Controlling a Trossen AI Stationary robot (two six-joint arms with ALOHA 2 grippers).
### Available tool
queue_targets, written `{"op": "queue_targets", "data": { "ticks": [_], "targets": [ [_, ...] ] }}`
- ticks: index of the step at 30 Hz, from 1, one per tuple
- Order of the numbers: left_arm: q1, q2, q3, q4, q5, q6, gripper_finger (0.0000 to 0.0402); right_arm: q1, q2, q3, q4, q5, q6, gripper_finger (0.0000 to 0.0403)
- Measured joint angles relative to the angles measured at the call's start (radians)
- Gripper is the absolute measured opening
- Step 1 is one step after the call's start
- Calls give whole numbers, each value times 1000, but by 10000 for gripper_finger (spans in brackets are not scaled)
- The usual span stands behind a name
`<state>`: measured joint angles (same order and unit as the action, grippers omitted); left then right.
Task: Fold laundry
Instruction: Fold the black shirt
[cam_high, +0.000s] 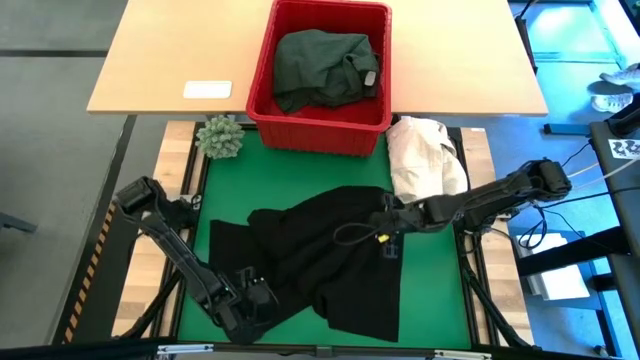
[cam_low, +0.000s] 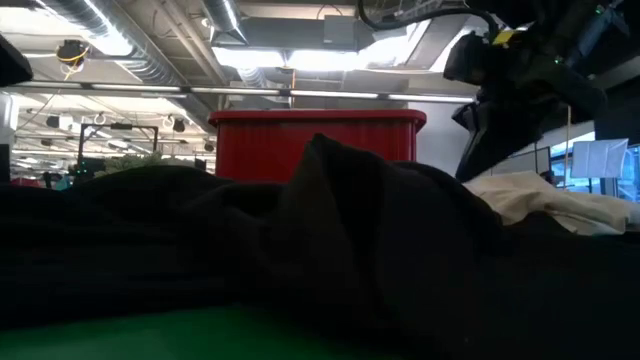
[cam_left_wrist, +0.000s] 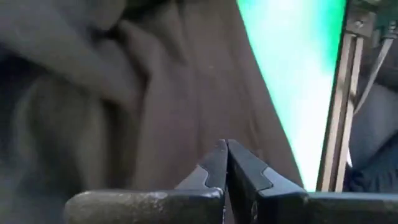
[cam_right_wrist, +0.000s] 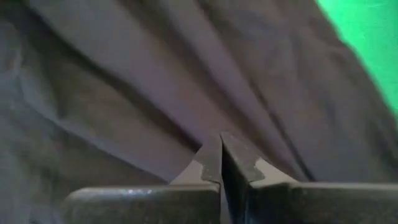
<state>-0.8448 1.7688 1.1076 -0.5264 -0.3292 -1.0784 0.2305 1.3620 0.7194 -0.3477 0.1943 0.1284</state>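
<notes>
matt black cloth garment (cam_high: 330, 255), seemingly plastic basket (cam_high: 320, 128)

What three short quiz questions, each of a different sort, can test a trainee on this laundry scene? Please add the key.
1. True or false: the red basket holds a dark green garment.
2. The black garment lies on: A) the green mat; B) the wooden table; C) the floor.
3. Fill in: the cream-white cloth heap lies nearest the ___ arm.

Key
1. True.
2. A.
3. Right. The right gripper is shut above the black garment; the left gripper is shut at its near edge.
</notes>
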Motion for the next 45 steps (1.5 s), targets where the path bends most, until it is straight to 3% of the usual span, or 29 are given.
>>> {"op": "queue_targets", "data": {
  "ticks": [11, 18, 24, 29, 32, 34, 38, 45],
  "targets": [
    [-2, 101, 3, -4, 183, -42, 0, -17, 206, 5, -100, 30, -1, 0],
    [-16, 101, 5, -13, 351, -46, 0, -77, 213, 3, -306, 149, -3, 0],
    [-16, 102, 3, -10, 492, -73, 0, -125, 191, -1, -409, 170, -4, 0],
    [-17, 107, 0, 17, 612, -105, 0, -126, 163, -2, -475, 126, -33, 0],
    [-20, 109, -2, 9, 775, -196, 0, -127, 158, 7, -526, 3, -103, 0],
    [-22, 108, -2, 9, 826, -226, 0, -127, 157, 15, -539, -63, -133, 0],
    [-28, 75, -2, 35, 713, -193, 0, -127, 156, 31, -559, -138, -134, 0],
    [-29, -63, -1, 29, 289, -67, 0, -125, 129, 88, -510, -245, -134, 0]
  ]
}}
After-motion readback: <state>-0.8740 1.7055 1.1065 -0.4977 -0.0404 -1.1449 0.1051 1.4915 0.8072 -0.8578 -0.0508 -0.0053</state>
